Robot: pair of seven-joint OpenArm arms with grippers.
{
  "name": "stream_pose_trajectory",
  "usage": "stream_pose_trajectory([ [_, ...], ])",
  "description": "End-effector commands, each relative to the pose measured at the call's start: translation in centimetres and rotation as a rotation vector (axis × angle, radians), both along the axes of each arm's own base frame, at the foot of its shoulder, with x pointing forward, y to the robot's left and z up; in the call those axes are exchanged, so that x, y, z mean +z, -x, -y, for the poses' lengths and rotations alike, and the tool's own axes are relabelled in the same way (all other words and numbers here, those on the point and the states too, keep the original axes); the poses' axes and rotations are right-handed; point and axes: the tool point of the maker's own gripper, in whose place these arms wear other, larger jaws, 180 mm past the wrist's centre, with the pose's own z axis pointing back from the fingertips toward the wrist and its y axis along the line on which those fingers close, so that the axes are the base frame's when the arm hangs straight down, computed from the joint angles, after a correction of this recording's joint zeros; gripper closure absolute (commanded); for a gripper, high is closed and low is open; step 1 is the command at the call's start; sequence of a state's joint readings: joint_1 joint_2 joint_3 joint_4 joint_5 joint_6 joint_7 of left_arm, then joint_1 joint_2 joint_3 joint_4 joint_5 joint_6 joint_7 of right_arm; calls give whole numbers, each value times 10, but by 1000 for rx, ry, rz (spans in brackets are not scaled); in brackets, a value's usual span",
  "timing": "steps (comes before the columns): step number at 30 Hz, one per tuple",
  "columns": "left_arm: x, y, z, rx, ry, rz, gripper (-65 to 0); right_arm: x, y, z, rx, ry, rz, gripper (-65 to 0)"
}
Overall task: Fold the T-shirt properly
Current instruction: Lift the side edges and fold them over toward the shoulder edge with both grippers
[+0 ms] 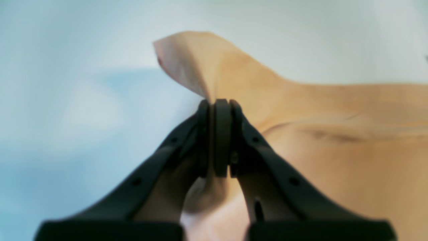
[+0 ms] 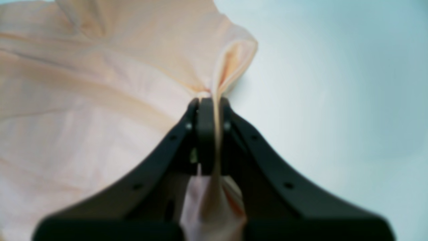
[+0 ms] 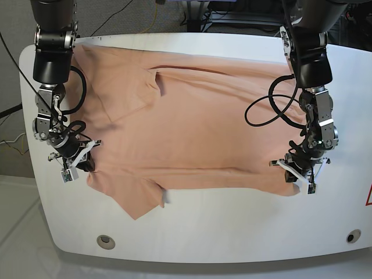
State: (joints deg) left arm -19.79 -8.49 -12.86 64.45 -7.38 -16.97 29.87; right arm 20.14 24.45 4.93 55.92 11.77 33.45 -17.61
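The peach T-shirt (image 3: 192, 122) lies spread sideways across the white table (image 3: 232, 226), with one sleeve (image 3: 136, 200) pointing toward the near edge. On the right of the base view, my left gripper (image 3: 292, 175) is shut on the shirt's near right corner. The left wrist view shows that gripper (image 1: 220, 103) pinching a raised peak of T-shirt fabric (image 1: 214, 67). At the left of the base view, my right gripper (image 3: 83, 167) is shut on the shirt's near left edge. Up close, the right gripper (image 2: 210, 102) clamps a fold of T-shirt cloth (image 2: 100, 100).
Two round holes (image 3: 105, 240) (image 3: 349, 236) sit near the table's front corners. Black cables (image 3: 264, 107) loop beside the right-hand arm and behind the table. A red mark (image 3: 368, 197) shows at the table's right edge.
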Motion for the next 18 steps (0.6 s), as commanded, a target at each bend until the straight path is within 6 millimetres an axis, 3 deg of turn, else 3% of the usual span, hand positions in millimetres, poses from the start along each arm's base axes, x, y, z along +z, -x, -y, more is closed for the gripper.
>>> stream_pose_trajectory([
  [1, 29, -16, -4, 3, -5, 87, -16, 35, -15, 1, 19, 26, 79, 0],
  [18, 30, -15, -13, 9, -23, 83, -14, 59, 7, 19, -20, 91, 95, 0],
])
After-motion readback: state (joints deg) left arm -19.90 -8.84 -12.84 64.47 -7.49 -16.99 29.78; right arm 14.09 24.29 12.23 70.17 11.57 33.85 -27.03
